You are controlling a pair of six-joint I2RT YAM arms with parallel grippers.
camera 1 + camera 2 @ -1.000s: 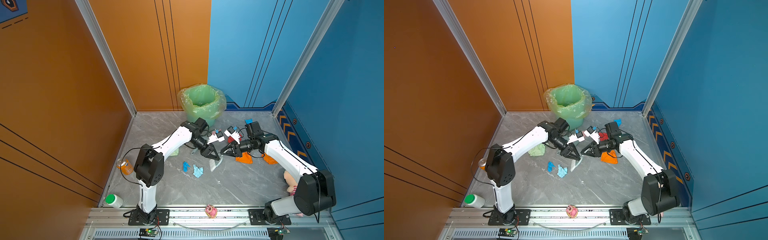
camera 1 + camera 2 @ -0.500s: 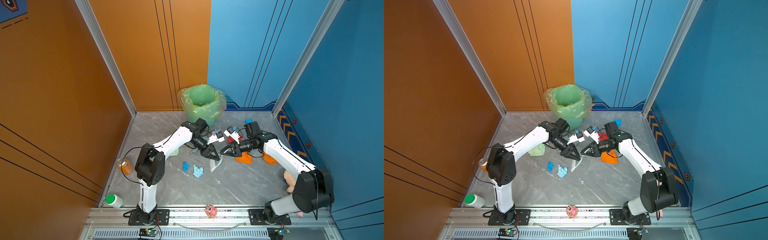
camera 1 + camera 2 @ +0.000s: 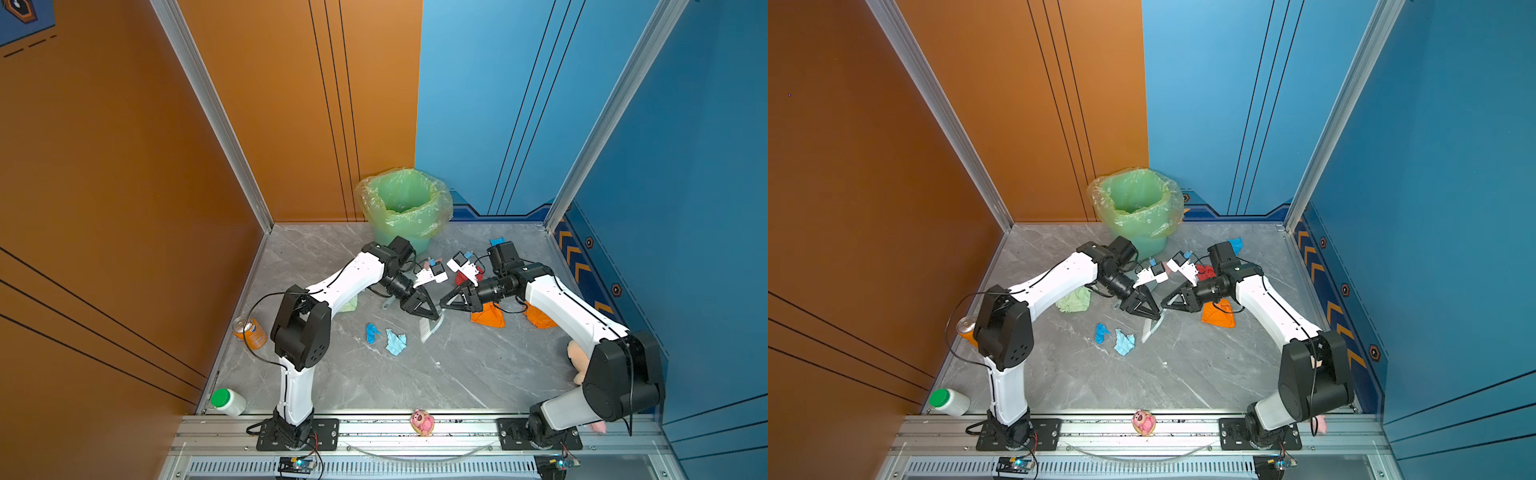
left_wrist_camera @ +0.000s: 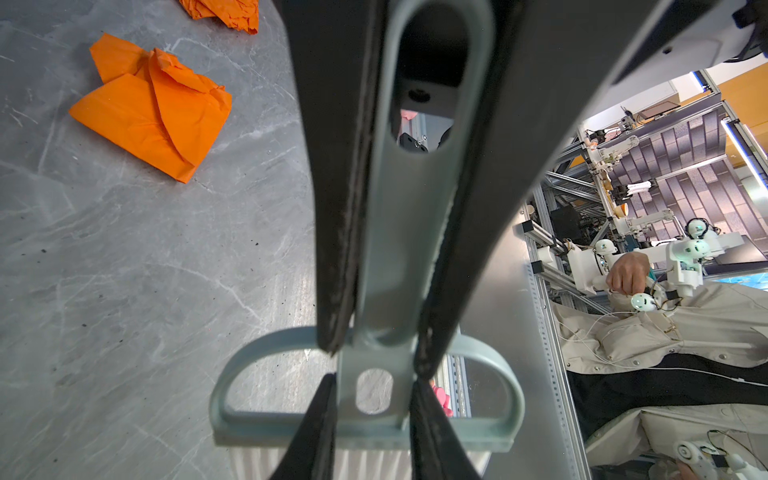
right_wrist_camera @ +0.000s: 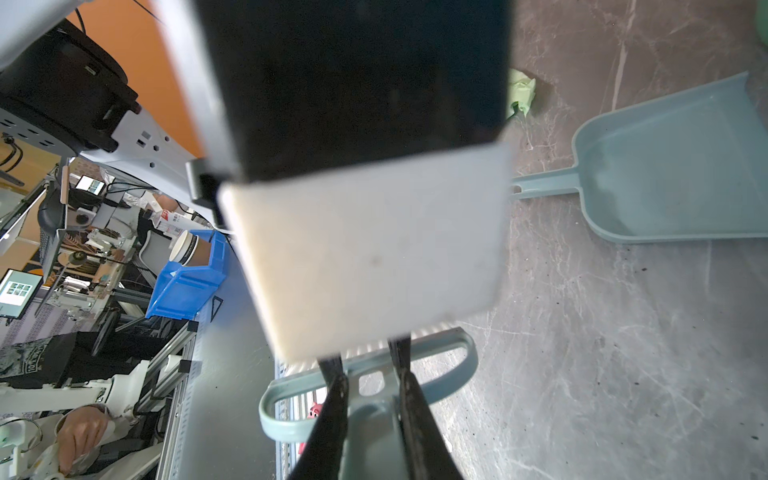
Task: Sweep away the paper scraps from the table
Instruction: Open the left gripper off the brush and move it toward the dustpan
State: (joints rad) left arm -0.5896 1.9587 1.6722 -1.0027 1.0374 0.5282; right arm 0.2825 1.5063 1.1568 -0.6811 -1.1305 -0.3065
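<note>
Both grippers meet tip to tip over the middle of the table [image 3: 457, 382]. My left gripper [image 3: 432, 313] [image 4: 378, 357] is shut on the handle of the pale blue brush [image 3: 430, 328] [image 4: 407, 249]. My right gripper [image 3: 442, 302] [image 5: 372, 376] is shut on the same handle near the brush head [image 5: 365, 415]. Paper scraps lie around: blue [image 3: 371, 332], light blue [image 3: 395, 341], two orange ones [image 3: 488, 318] [image 3: 540, 320], red [image 3: 467, 276], light green [image 3: 349, 305] and another blue one at the back [image 3: 496, 241]. The nearer orange scrap [image 4: 153, 108] also shows in the left wrist view.
The pale blue dustpan [image 5: 665, 166] lies flat under my left arm. A green-lined bin [image 3: 405, 208] stands at the back. An orange can [image 3: 249, 332] and a green-capped bottle [image 3: 226, 401] sit at the left edge. Pink plush toys rest on the front rail [image 3: 422, 422] and by the right arm [image 3: 577, 357].
My right gripper has stayed in place and its jaws have closed on the brush handle. The left gripper keeps its hold. The scraps have not moved.
</note>
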